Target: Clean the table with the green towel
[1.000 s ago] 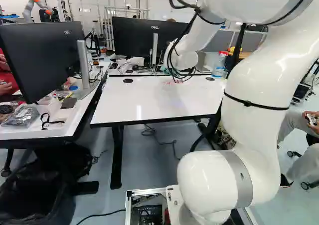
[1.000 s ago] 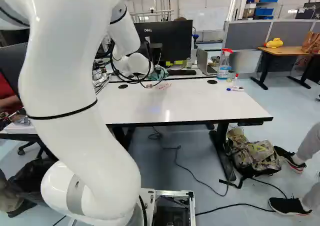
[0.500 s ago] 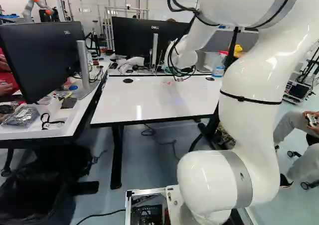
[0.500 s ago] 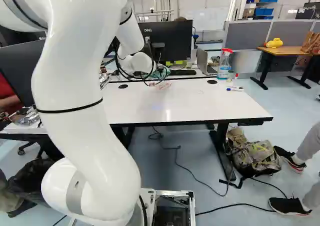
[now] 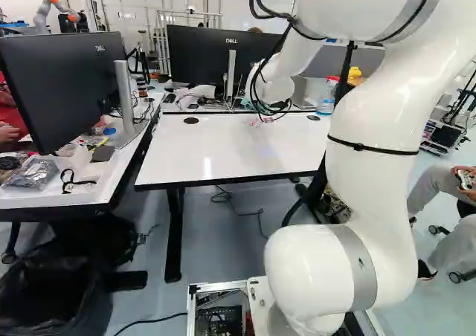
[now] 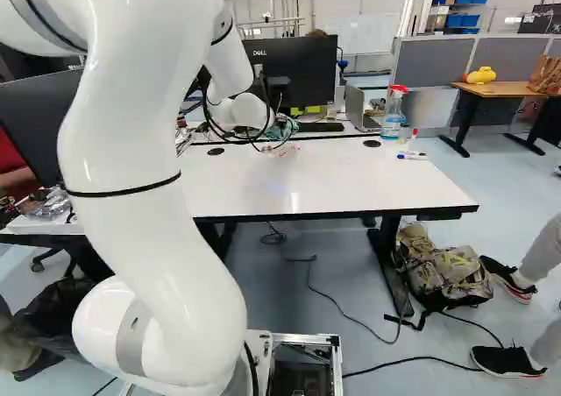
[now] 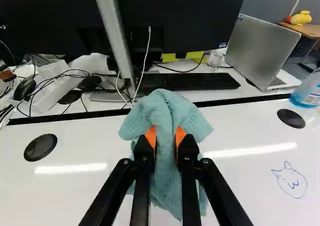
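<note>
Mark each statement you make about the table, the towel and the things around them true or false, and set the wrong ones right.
1. The pincer is shut on the towel. True.
2. The spray bottle lies on its side. False: it stands upright.
3. A blue drawing of a cat-like face is on the tabletop. True.
4. The laptop is folded shut. False: its lid stands raised.
5. Red marks show on the tabletop near the towel. True.
6. The towel is spread out flat. False: it is bunched up, with folds hanging down.
</note>
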Robot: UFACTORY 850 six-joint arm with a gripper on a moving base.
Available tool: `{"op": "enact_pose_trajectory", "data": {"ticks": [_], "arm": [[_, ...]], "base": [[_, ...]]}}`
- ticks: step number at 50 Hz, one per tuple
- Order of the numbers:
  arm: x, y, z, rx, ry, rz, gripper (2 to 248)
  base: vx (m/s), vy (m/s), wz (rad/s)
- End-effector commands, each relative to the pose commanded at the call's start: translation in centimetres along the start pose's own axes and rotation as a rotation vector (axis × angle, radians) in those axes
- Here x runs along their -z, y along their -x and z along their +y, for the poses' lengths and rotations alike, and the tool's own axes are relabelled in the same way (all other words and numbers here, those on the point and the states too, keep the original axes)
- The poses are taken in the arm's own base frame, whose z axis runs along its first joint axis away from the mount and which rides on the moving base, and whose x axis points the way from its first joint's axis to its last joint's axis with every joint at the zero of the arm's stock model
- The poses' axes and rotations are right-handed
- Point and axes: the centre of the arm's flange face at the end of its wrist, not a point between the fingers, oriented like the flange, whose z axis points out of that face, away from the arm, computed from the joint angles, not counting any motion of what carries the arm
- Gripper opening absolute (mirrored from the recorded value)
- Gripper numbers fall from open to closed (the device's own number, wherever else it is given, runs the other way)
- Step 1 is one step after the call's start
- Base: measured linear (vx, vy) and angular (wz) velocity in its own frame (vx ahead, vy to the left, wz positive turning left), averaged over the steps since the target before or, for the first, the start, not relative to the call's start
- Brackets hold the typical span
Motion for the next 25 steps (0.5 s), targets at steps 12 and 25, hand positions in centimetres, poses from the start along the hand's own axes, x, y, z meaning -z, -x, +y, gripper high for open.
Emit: {"op": "enact_pose_trajectory", "data": {"ticks": [12,25], "arm": [[-0.8,1.3,0.0,0.0,0.0,-0.04,61],[-1.7,2.7,0.0,0.0,0.0,-0.089,61]], "base": [[0.0,0.0,0.0],[0.0,0.0,0.0]]}}
